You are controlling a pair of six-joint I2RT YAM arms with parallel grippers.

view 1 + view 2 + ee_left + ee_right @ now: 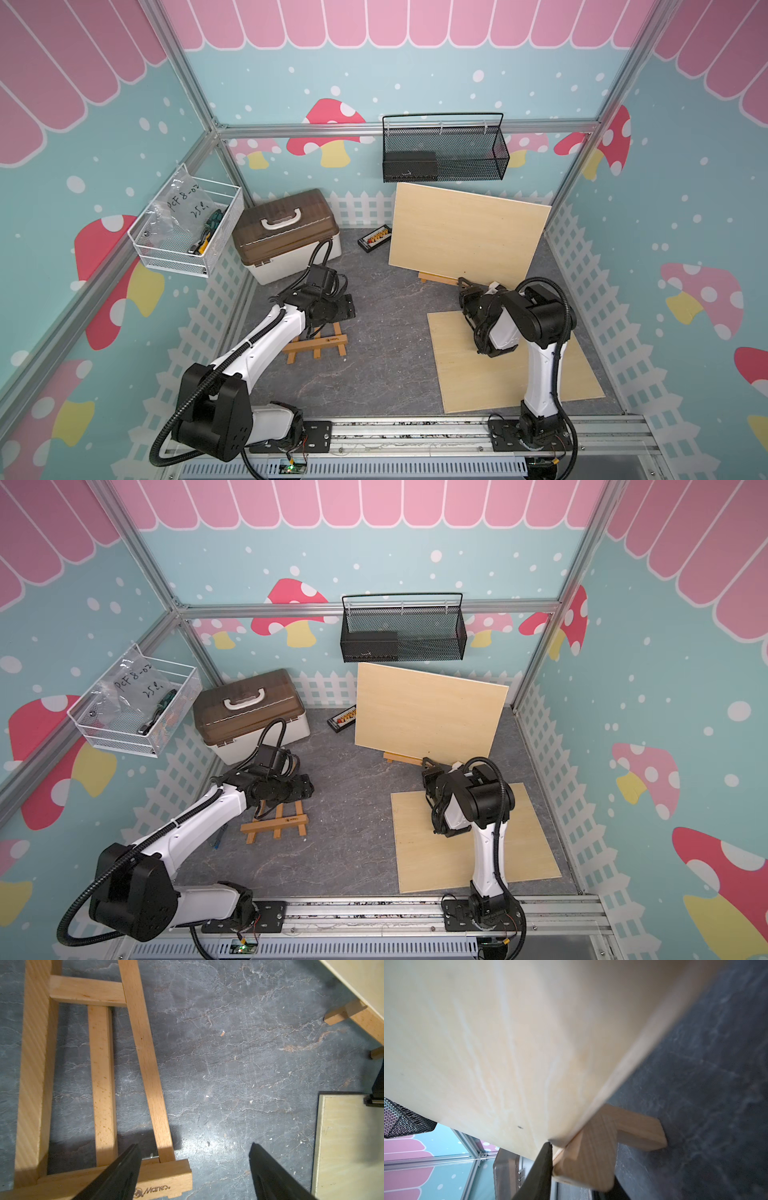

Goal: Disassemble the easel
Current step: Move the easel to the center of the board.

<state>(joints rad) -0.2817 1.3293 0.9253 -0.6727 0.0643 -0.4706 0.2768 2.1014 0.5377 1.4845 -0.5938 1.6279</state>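
Note:
A small wooden easel (320, 347) (278, 825) lies flat on the grey table, with its crossbars and "Maries" ledge (166, 1178) in the left wrist view. My left gripper (347, 307) (195, 1145) hovers open above its lower end, and the ledge's end lies between the spread fingers. A second easel (436, 279) (401, 758) stands at the back right, carrying a leaning plywood board (465, 232) (488, 1032). My right gripper (463, 284) (581, 1167) is shut on the end of that easel's ledge (587, 1153), at the middle of the board's lower edge.
Another plywood board (465, 374) (349, 1147) lies flat under the right arm. A brown-lidded toolbox (286, 232) stands at the back left, with a small black tray of orange-yellow pieces beside the standing board. A black mesh basket (444, 153) and a white wire basket (187, 224) hang on the walls.

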